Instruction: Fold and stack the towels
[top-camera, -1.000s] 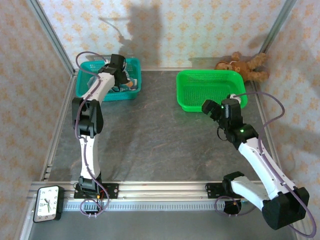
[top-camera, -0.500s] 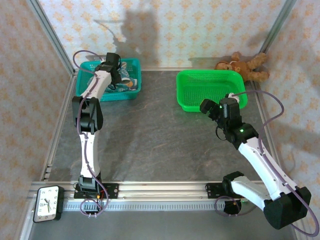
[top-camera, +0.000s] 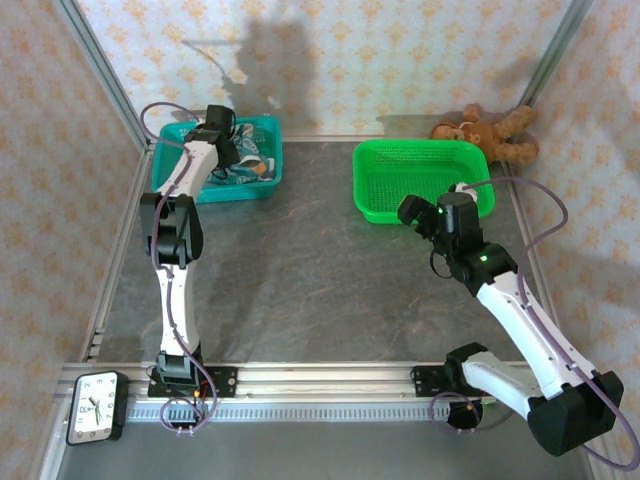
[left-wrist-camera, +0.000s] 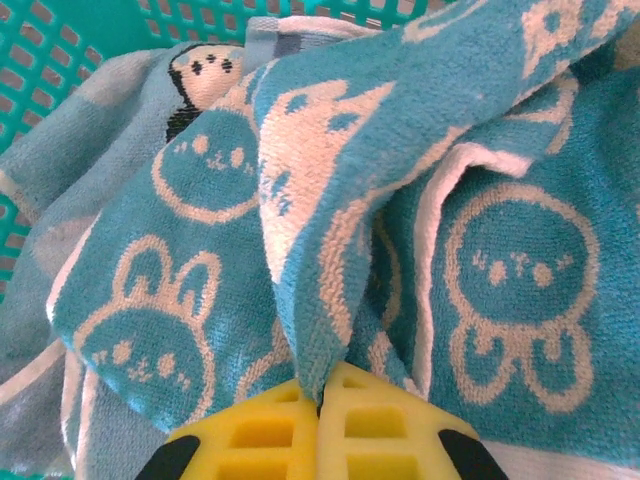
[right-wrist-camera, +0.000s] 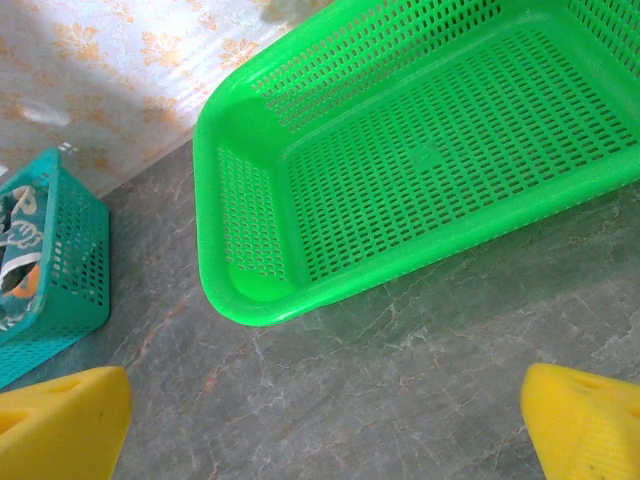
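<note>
Teal towels (left-wrist-camera: 500, 150) with white bunny prints lie bunched in the teal basket (top-camera: 268, 128) at the back left. A raised fold of one towel (left-wrist-camera: 310, 250) is pinched between the yellow pads of my left gripper (left-wrist-camera: 325, 385), which is shut on it. From above, the left gripper (top-camera: 213, 135) reaches down into the basket over the towels (top-camera: 250, 162). My right gripper (right-wrist-camera: 325, 425) hangs open over bare table just in front of the green basket (right-wrist-camera: 250, 305), with nothing between its fingers (right-wrist-camera: 60, 420). From above it (top-camera: 413, 213) sits at that basket's near edge.
The green basket (top-camera: 365, 150) at the back right has nothing in it. A brown teddy bear (top-camera: 490, 135) lies behind it against the wall. A clock (top-camera: 95, 405) rests by the left arm's base. The teal basket (right-wrist-camera: 60, 250) shows at the left of the right wrist view.
My left gripper has closed on a fold of towel and shifted slightly left and back inside the teal basket. The right arm has barely moved and stays open.
</note>
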